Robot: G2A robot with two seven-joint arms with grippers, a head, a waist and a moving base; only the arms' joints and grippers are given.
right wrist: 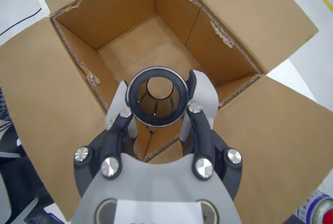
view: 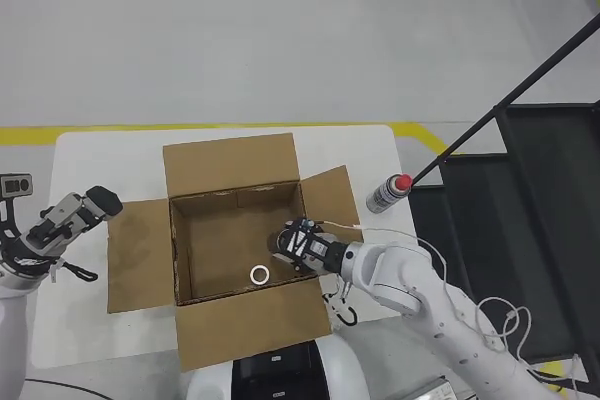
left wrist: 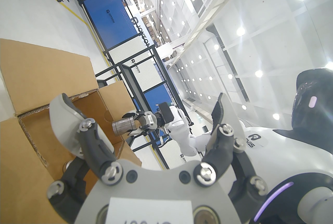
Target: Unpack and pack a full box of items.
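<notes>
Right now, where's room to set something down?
Free: far-left half of cardboard box floor, along far and left walls; table corner between far and left flaps. Crowded: near-right corner, right gripper holding linear bearing, white ring on floor; spray can beside right flap.

Box (right wrist: 242,1) matt corrugated cardboard (torn edges rough); cylinder (right wrist: 156,110) shiny metal; table (view: 80,320) smooth, matt.
</notes>
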